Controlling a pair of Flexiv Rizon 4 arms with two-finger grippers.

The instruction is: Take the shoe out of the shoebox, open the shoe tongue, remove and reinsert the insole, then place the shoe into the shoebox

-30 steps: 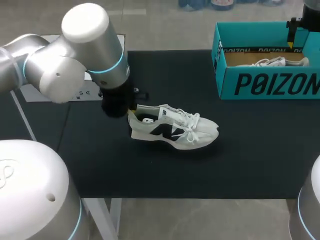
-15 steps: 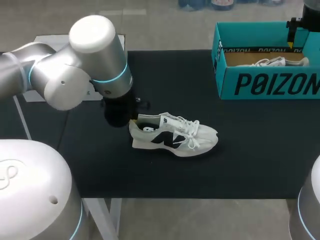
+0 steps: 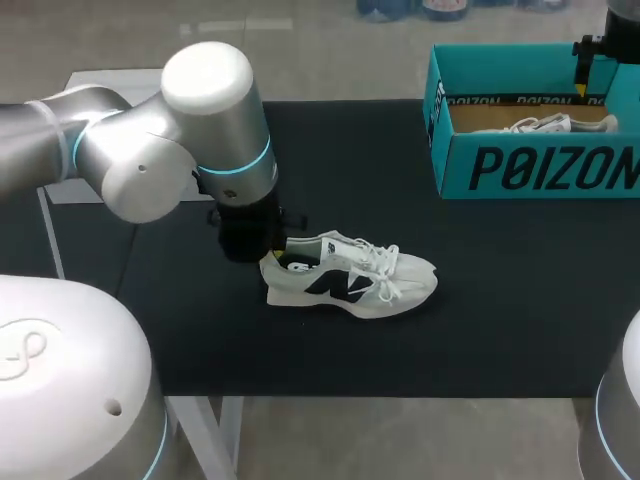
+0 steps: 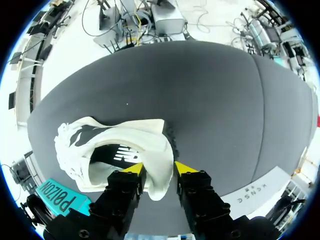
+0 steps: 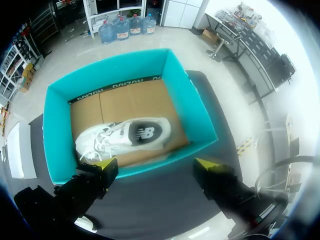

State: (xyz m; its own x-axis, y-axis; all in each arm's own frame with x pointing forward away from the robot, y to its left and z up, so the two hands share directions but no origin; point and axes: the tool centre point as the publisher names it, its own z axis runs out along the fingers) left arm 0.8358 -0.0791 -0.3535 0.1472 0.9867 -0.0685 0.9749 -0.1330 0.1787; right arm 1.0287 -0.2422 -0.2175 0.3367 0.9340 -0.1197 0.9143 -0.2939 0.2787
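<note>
A white sneaker with a black side mark (image 3: 350, 280) lies on its sole on the black mat, toe pointing right. My left gripper (image 3: 276, 252) is at its heel. In the left wrist view the sneaker (image 4: 115, 145) lies ahead of the left gripper (image 4: 159, 169), whose fingers stand a little apart with the heel collar between them, so it is open. The teal shoebox (image 3: 540, 165) stands at the back right with a second white sneaker (image 3: 530, 124) inside. My right gripper (image 5: 156, 165) hangs wide open above the box (image 5: 55, 135) and that second sneaker (image 5: 125, 137), holding nothing.
The black mat (image 3: 500, 320) covers most of the table. A white sheet (image 3: 80, 185) lies at its back left corner, partly behind my left arm.
My left arm has shifted right and the sneaker has come down flat on the mat. Its fingers have spread apart at the heel. The right arm has not moved.
</note>
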